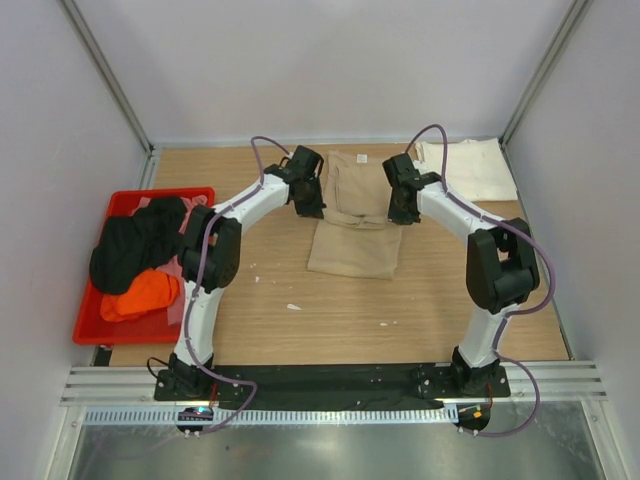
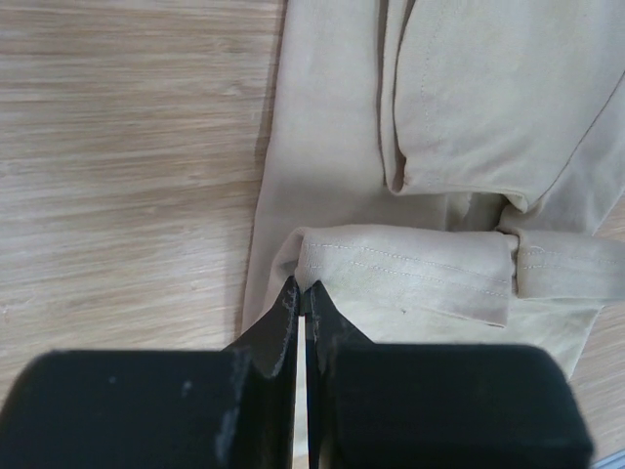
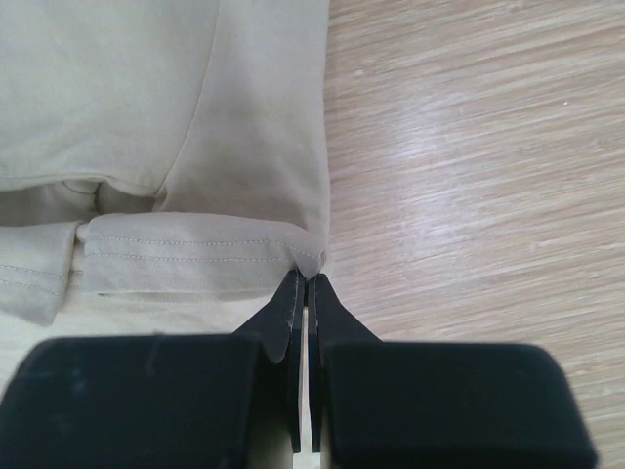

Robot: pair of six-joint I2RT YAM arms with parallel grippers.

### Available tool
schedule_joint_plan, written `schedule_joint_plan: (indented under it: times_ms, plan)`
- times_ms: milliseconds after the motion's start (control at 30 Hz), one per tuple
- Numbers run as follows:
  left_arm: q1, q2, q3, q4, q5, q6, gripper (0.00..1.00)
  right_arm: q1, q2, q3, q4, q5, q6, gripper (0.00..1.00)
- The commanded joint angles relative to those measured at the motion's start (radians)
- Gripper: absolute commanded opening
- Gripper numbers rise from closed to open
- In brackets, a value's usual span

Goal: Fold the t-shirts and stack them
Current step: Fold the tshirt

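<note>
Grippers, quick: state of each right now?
Left gripper: closed, pinching the tan soft cloth t-shirt at its folded hem.
Right gripper: closed, pinching the same shirt's hem corner.

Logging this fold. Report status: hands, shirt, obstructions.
Left hand shut on tan shirt, left corner of the fold. Right hand shut on the right corner. Cream shirt far right, apart; nothing blocking the fold.

A robotics lab cell: plain white panels (image 1: 330,60) and aluminium posts (image 1: 107,70) enclose a wooden desk (image 1: 340,320), left arm (image 1: 197,310) and right arm (image 1: 485,335) bolted at its edge.
</note>
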Motion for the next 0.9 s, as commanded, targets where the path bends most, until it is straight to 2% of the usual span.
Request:
schedule_joint_plan:
  times_ms: [0, 333, 467, 567, 600, 633, 700, 800, 867]
  plan:
    - [0.012, 0.017, 0.063, 0.013, 0.022, 0.031, 0.00, -0.021, 0.028, 0.063, 0.000, 0.026, -0.033, 0.01]
    - [0.015, 0.088, 0.133, 0.013, 0.029, 0.040, 0.00, -0.046, 0.066, 0.088, 0.022, 0.019, -0.056, 0.01]
    - [0.016, 0.106, 0.156, 0.003, 0.041, 0.048, 0.01, -0.052, 0.094, 0.104, 0.040, -0.001, -0.077, 0.07]
    - [0.022, 0.105, 0.187, -0.020, 0.013, 0.051, 0.17, -0.052, 0.135, 0.207, 0.010, -0.015, -0.103, 0.13]
    - [0.024, 0.103, 0.199, -0.029, 0.009, 0.053, 0.18, -0.052, 0.143, 0.233, -0.026, -0.011, -0.104, 0.15]
    - [0.027, 0.102, 0.214, -0.042, 0.001, 0.053, 0.18, -0.051, 0.152, 0.258, -0.044, -0.009, -0.108, 0.23]
    - [0.029, 0.093, 0.251, -0.078, -0.017, 0.060, 0.23, -0.052, 0.164, 0.302, -0.104, 0.023, -0.100, 0.28]
    - [0.027, 0.042, 0.212, -0.071, 0.001, 0.077, 0.34, -0.052, 0.132, 0.278, -0.132, 0.028, -0.096, 0.32]
    - [0.018, -0.010, 0.166, -0.034, 0.025, 0.080, 0.36, -0.052, 0.097, 0.222, -0.117, 0.004, -0.094, 0.32]
